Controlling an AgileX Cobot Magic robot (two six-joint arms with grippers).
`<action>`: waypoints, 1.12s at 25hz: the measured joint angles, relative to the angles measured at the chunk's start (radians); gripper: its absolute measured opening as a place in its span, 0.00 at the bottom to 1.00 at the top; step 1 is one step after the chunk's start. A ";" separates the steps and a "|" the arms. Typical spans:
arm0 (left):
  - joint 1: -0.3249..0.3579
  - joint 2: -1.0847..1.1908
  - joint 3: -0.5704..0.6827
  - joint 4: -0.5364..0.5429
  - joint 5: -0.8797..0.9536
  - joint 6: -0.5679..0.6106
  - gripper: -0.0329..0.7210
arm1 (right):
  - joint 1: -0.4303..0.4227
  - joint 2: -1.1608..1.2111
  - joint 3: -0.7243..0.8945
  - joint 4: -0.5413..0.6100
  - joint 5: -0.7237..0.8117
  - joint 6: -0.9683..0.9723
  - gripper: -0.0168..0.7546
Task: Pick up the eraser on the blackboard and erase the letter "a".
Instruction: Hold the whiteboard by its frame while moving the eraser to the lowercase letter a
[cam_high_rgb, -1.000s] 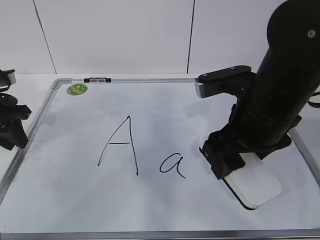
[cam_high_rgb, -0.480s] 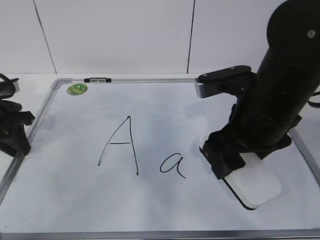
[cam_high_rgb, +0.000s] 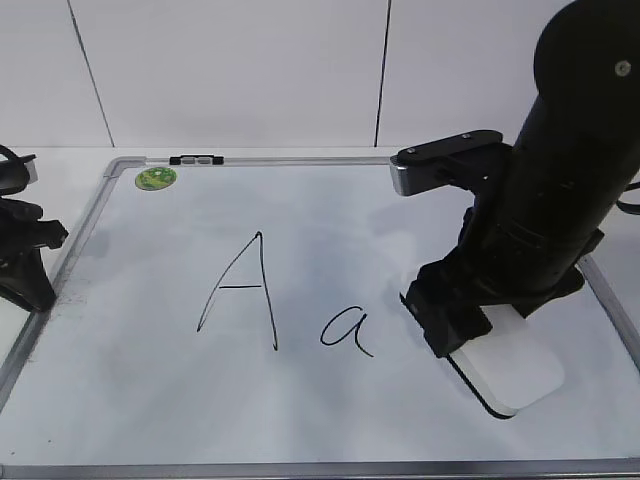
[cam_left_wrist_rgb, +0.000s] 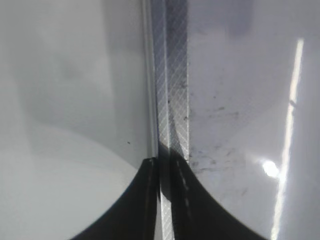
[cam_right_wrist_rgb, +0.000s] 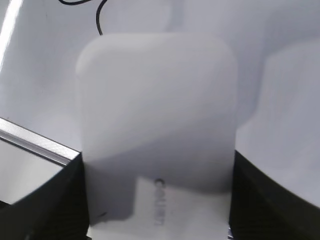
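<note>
Eraser (cam_high_rgb: 510, 372) lies flat on the blackboard (cam_high_rgb: 150, 390) toward the worktop's right edge, just right of the letter "a" (cam_high_rgb: 346, 330). My right fingers (cam_high_rgb: 450, 325) clamp its sides so I can wipe. My left fingers (cam_high_rgb: 25, 270), pressed together and empty, rest on the board's left frame, likely steadying it.

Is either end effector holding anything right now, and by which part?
The right end effector grips the eraser across its two long sides, near one end. The left end effector pinches the board's frame at its left edge.
</note>
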 joint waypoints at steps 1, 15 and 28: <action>0.000 0.000 0.000 0.000 0.000 -0.002 0.09 | 0.000 0.000 0.000 -0.002 0.000 0.000 0.71; 0.000 0.000 -0.001 0.000 0.000 -0.005 0.09 | 0.000 0.152 -0.109 -0.019 0.028 0.000 0.71; 0.000 0.000 -0.001 -0.013 -0.002 -0.005 0.08 | 0.001 0.391 -0.389 -0.057 0.106 0.000 0.71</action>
